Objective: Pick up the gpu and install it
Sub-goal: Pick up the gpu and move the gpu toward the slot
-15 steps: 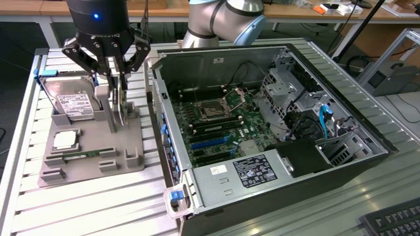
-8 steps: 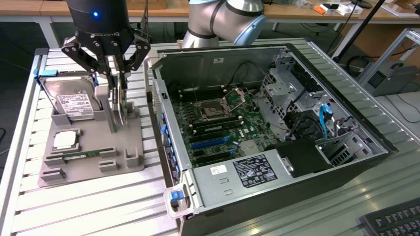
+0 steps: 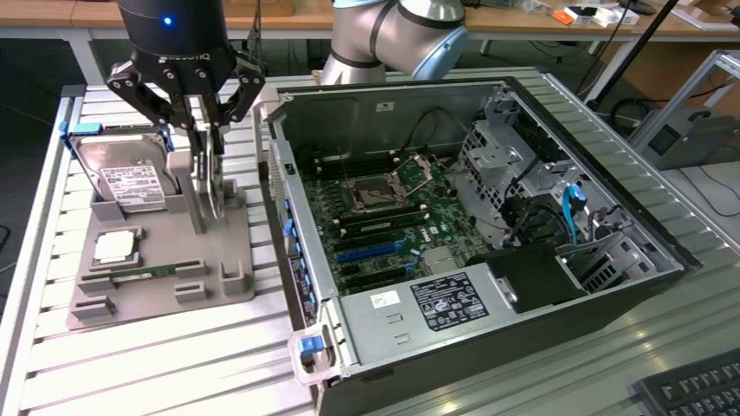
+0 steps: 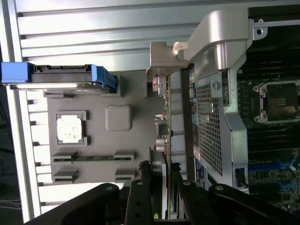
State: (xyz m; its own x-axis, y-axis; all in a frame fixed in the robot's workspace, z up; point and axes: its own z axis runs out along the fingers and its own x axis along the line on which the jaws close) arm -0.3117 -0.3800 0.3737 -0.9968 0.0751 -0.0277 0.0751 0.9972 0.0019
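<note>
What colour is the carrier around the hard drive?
Blue carrier, clearest in the wrist view.

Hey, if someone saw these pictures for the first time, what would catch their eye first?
Most striking is the big open computer case with its motherboard bare, on the exterior view's right. At that view's left, the arm's black jaws are closed on the gpu, which stands on edge in a grey tray beside a hard drive.

Grey tray (image 3: 151, 299) on the table (image 3: 151, 368) holds a hard drive (image 3: 127, 178), a CPU (image 3: 116, 249) and probably a RAM stick (image 3: 145, 273), beside an open case (image 3: 382, 95).
</note>
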